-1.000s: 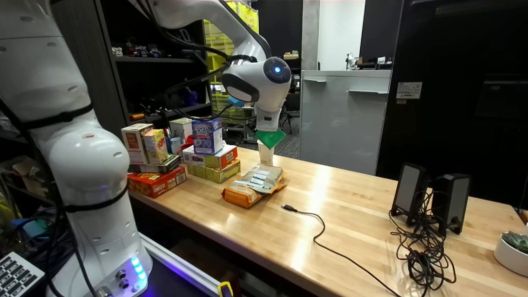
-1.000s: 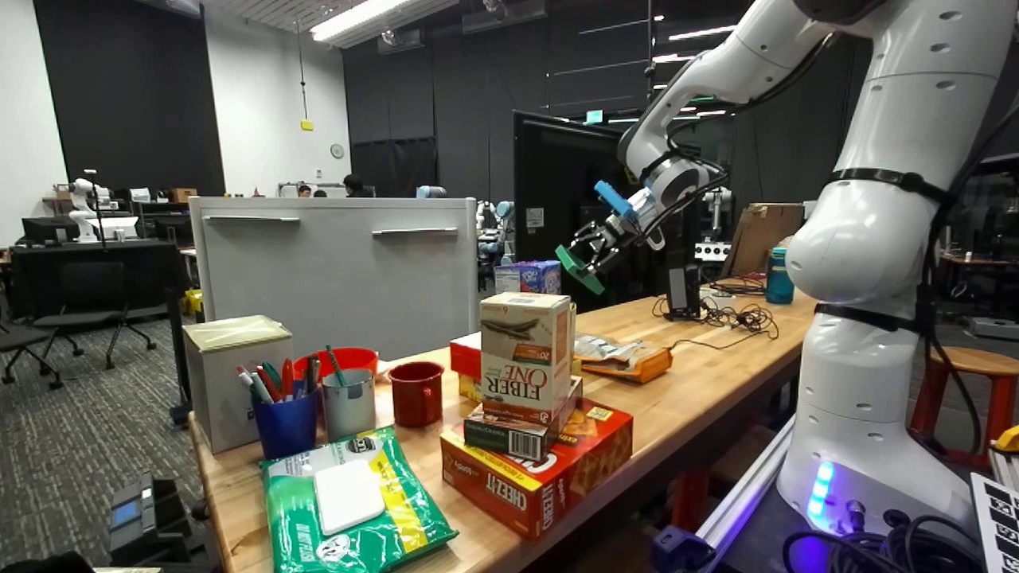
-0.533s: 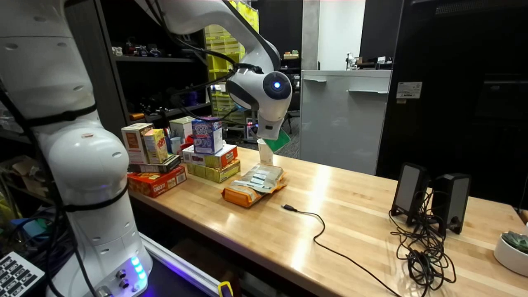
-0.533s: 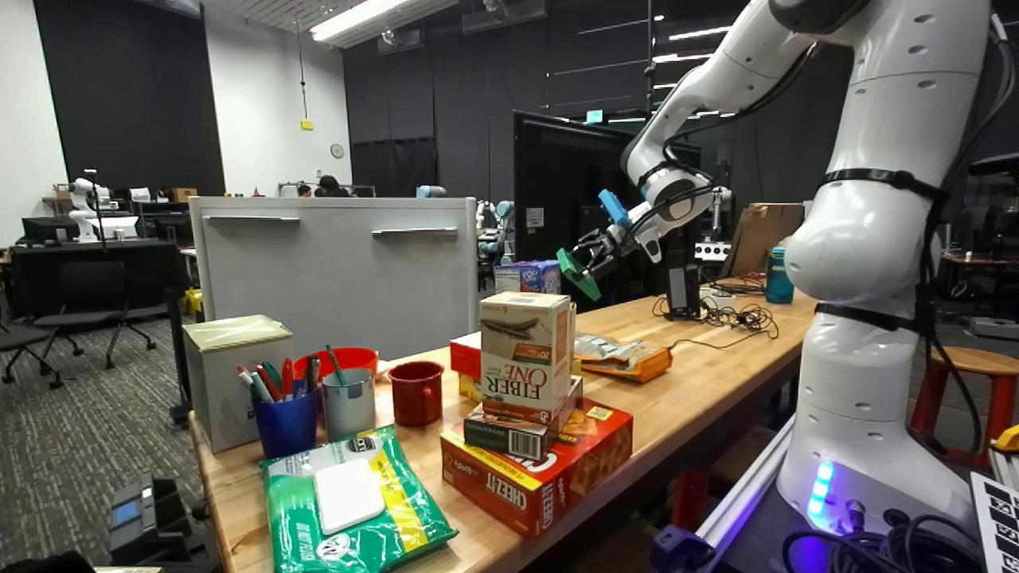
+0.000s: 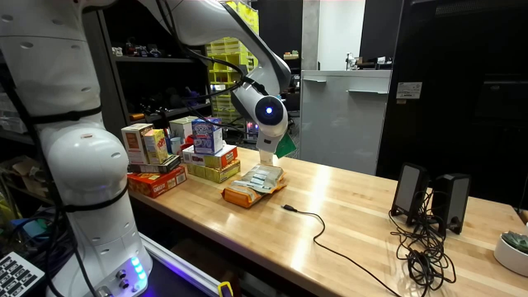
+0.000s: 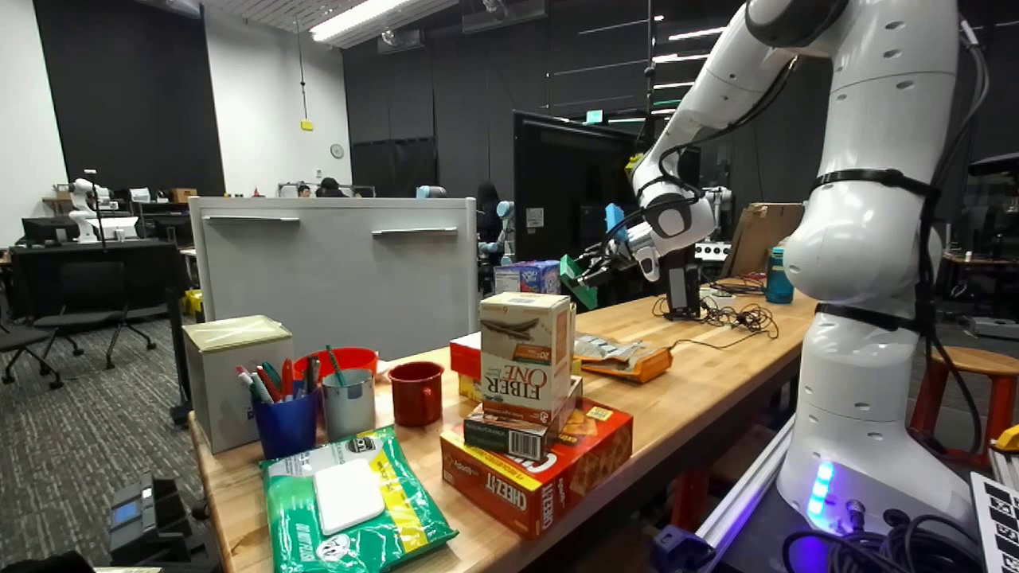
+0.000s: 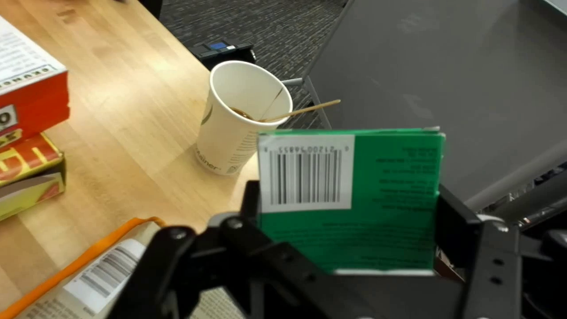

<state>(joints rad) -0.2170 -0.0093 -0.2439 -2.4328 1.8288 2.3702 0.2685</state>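
My gripper point(image 7: 350, 208) is shut on a green box point(image 7: 394, 177) with a white barcode label. One black finger point(image 7: 460, 226) presses each side of it. The green box is held tilted above the far part of the table in both exterior views point(image 5: 286, 146) point(image 6: 579, 285). A white paper cup point(image 7: 226, 137) with dark liquid and a thin wooden stick stands on the table just beyond the box in the wrist view. In an exterior view the cup point(image 5: 266, 158) is partly hidden behind my wrist. An orange and beige bag point(image 5: 255, 183) lies nearby, also in the wrist view point(image 7: 79, 266).
Stacked food boxes point(image 5: 210, 161) stand beside the bag, with a cracker box point(image 6: 533, 469) nearby. A black cable point(image 5: 317, 237), speakers point(image 5: 449, 202) and a potted plant point(image 5: 513, 251) are on the table point(image 5: 354, 231). A red mug point(image 6: 416, 394) and pen cups stand at one end. A grey cabinet point(image 5: 344, 119) stands beyond.
The arm has come down. The green box, still held, has dropped lower and turned, and has moved a little to the right in one exterior view.
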